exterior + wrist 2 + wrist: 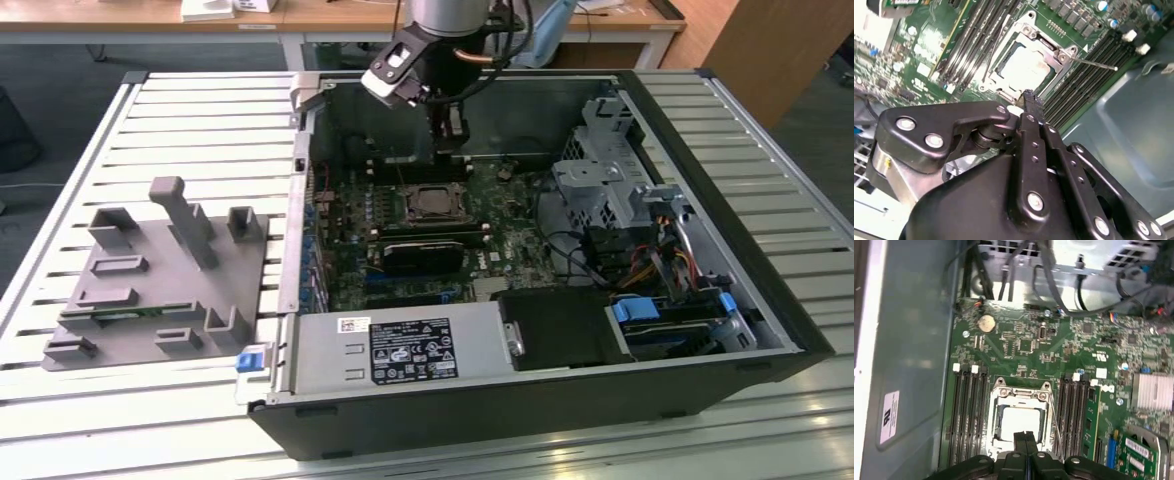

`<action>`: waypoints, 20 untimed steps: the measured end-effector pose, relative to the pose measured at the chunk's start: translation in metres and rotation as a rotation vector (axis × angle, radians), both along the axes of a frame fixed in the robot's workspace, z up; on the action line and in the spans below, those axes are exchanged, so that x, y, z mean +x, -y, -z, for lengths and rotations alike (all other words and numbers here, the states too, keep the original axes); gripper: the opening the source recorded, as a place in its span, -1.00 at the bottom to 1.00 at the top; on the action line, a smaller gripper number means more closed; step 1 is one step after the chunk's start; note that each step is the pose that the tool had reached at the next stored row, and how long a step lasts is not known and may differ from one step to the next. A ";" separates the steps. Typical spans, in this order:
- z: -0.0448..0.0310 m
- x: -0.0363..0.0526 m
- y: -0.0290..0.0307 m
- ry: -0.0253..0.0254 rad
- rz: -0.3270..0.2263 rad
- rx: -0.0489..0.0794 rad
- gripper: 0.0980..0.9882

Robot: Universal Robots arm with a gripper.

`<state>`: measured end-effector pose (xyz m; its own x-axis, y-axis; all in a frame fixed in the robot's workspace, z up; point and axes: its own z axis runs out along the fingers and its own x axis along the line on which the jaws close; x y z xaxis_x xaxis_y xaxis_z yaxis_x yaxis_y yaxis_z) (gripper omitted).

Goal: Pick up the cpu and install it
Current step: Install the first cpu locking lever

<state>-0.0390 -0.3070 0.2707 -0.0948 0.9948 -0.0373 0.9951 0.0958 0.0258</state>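
Observation:
The cpu (430,203) lies flat in the motherboard socket inside the open computer case, its silvery top showing in both wrist views (1026,67) (1019,421). A metal frame (1021,395) surrounds it, and a thin socket lever (1095,63) sticks out to one side. My gripper (449,128) hangs above the board, just beyond the socket's far side in the exterior view. Its black fingers are pressed together with nothing between them (1030,97) (1025,435), and they are clear of the cpu.
A memory module sits on the board nearer than the socket. Memory slots (969,415) flank the socket. Drive cages and cables (614,190) fill the case's right side. A grey fixture plate with upright posts (160,280) lies on the slatted table at the exterior view's left.

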 end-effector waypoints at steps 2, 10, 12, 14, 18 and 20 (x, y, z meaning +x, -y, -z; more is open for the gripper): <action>0.0001 0.0000 0.0000 0.0000 -0.036 0.000 -0.98; 0.0001 0.0000 0.0000 0.0000 -0.166 0.000 -0.98; 0.0001 0.0000 0.0000 0.0000 -0.195 0.000 -0.98; 0.0001 0.0000 0.0000 0.0000 -0.225 0.000 -0.98; 0.0001 -0.0001 0.0000 0.0000 -0.266 0.000 -0.98; 0.0001 -0.0001 0.0000 0.0000 -0.285 0.000 -0.98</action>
